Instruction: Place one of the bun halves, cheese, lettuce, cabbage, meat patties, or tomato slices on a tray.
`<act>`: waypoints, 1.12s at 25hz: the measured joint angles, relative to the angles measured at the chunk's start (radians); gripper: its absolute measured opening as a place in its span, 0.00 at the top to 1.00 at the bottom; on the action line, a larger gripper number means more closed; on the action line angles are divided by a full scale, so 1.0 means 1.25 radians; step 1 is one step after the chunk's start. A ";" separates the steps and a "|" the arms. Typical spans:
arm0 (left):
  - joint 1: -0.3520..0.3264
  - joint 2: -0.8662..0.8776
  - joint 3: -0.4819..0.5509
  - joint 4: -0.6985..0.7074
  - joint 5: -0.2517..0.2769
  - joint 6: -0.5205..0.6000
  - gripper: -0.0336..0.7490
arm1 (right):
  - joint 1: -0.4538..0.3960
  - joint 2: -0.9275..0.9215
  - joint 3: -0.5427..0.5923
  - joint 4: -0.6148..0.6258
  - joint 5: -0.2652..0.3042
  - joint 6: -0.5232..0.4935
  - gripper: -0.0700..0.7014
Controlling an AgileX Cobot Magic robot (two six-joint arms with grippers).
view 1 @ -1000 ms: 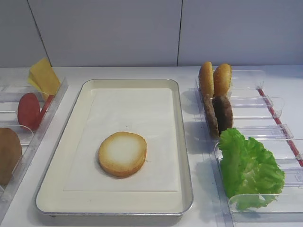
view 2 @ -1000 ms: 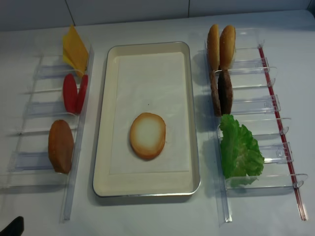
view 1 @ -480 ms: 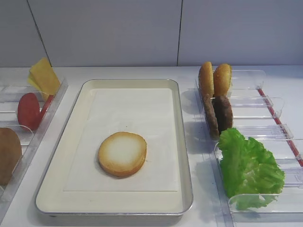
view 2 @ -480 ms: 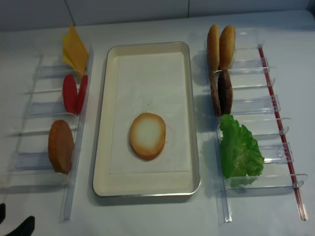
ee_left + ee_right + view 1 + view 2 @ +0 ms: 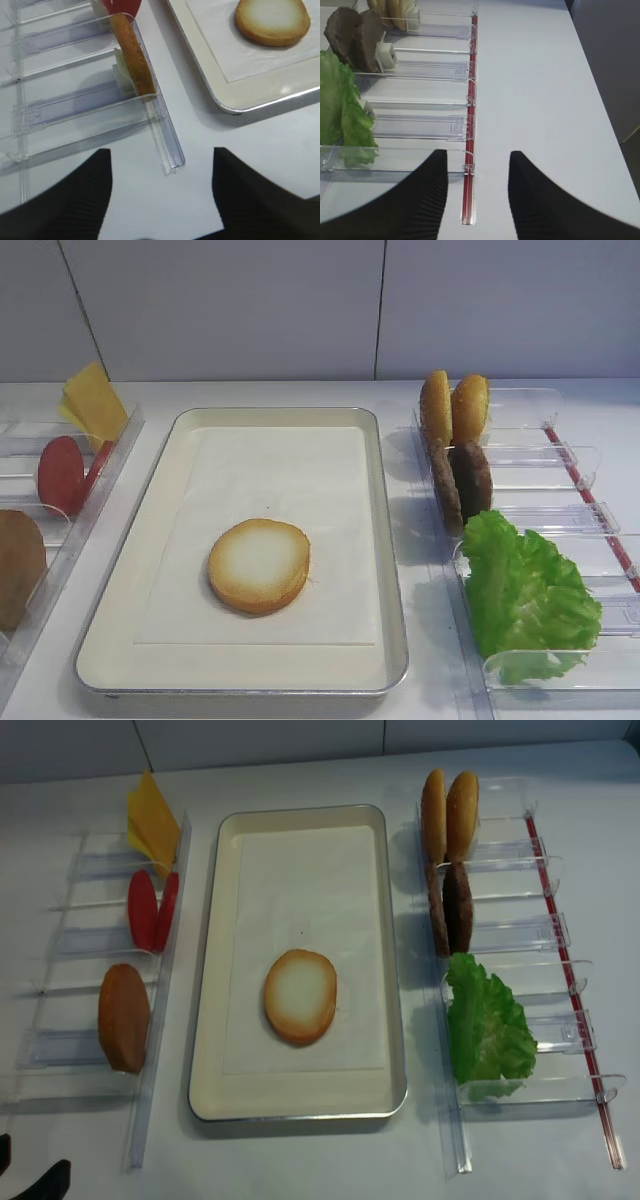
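While my left pincer (image 5: pixel 161 192) hangs low over the white surface (image 5: pixel 200 145) with its fingers (image 5: pixel 252 192) spread apart and nothing between them, the bun half (image 5: pixel 259 565) lies flat on the paper liner (image 5: pixel 270 490) in the near half of the tray (image 5: pixel 390 580), pale face up. Against the pictures from a second ago the bun half, the tray and every rack sit just as they did. The one change is at the bottom left corner of the overhead view: a second ago a single dark tip showed there, and now two dark tips of my left pincer (image 5: pixel 35 1180) poke in, close to where they were half a second ago.

My right pincer (image 5: pixel 477 200) hovers with its fingers (image 5: pixel 540 200) apart over the near end of the right-hand clear rack (image 5: pixel 420 127), beside its red strip (image 5: pixel 468 190), holding nothing.

On the left rack (image 5: pixel 100 940) stand the cheese (image 5: pixel 152 820) at the far end, the tomato slices (image 5: pixel 152 910) in the middle and a brown bun piece (image 5: pixel 123 1017) nearest. From my left wrist that brown piece (image 5: pixel 135 57) stands on edge in its slot, just beside the tray's near corner (image 5: pixel 235 105).

On the right rack stand two orange-golden bun pieces (image 5: pixel 449 814) farthest, the meat patties (image 5: pixel 451 908) next, and the lettuce (image 5: pixel 485 1025) nearest.
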 joint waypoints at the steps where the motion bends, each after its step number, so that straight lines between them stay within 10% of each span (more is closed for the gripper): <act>1: 0.009 0.000 0.000 0.000 0.000 0.000 0.41 | 0.000 0.000 0.000 0.000 0.000 0.000 0.49; 11: 0.202 0.000 0.000 0.000 0.000 0.000 0.41 | 0.000 0.000 0.000 0.000 0.000 0.000 0.49; 28: 0.211 0.000 0.000 0.000 0.000 0.000 0.41 | 0.000 0.000 0.000 0.000 0.000 0.000 0.49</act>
